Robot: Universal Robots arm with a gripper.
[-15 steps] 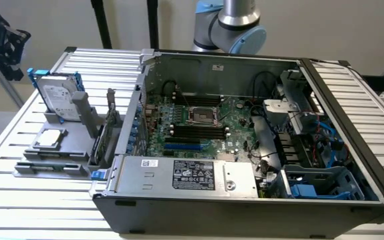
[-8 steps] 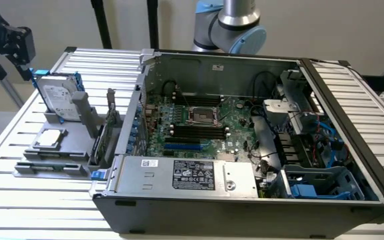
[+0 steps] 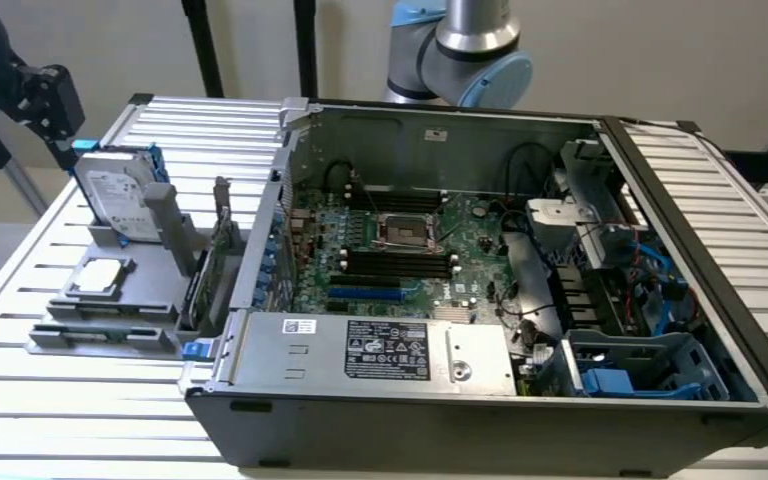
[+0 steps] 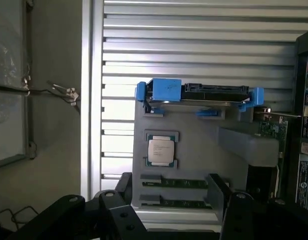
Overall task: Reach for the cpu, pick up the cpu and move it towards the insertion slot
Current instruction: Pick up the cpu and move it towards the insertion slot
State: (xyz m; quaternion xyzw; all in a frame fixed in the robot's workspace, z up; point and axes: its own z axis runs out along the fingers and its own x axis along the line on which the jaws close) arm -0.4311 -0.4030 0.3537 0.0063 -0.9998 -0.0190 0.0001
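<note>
I am holding my gripper (image 4: 168,197) spread and empty; the small silvery square cpu (image 4: 161,150) is lying flat beyond my fingertips, roughly in line with their gap.

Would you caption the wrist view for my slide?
The open gripper faces the cpu resting in its grey holder beside the hard drive.

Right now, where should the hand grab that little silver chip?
Probably by two opposite edges of the cpu, from straight above: it lies flat, metal top up, in the grey holder, whose lips hug two sides and leave two free.
</note>
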